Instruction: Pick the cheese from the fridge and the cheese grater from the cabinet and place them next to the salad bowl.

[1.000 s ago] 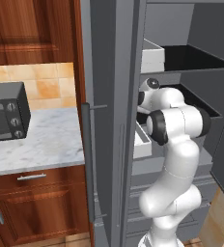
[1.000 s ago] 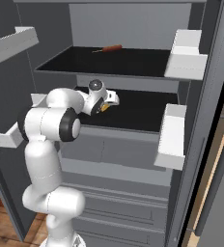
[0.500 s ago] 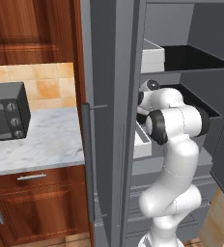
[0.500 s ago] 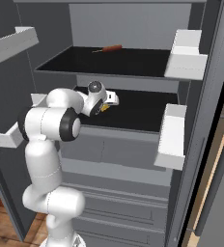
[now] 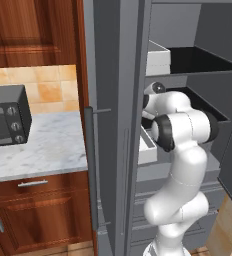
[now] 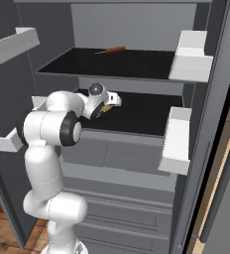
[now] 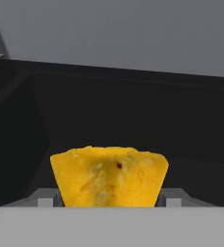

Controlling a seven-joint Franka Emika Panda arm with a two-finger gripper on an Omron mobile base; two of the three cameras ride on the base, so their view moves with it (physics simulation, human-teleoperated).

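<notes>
Now, cheese position: the cheese (image 7: 109,176) sits on the dark middle shelf (image 6: 142,111) of the fridge (image 6: 137,30), right at the tool (image 6: 108,106), a yellow sliver showing there in the right base view.
Direction from tool: dead ahead along the hand's line of sight, centred between the two finger tips (image 7: 45,199), whose grey tops flank the wedge's lower corners.
Long axis: the wedge's broad face lies crosswise, spanning the gap from one finger to the other.
Tool state: jaws drawn in against the wedge's two ends, seemingly gripping it; firmness of contact I cannot confirm.
Coming move (judgement): a straight pull back out of the fridge, keeping the wedge level between the fingers.
Risk: the wedge tapers downward, so it could slip.
</notes>
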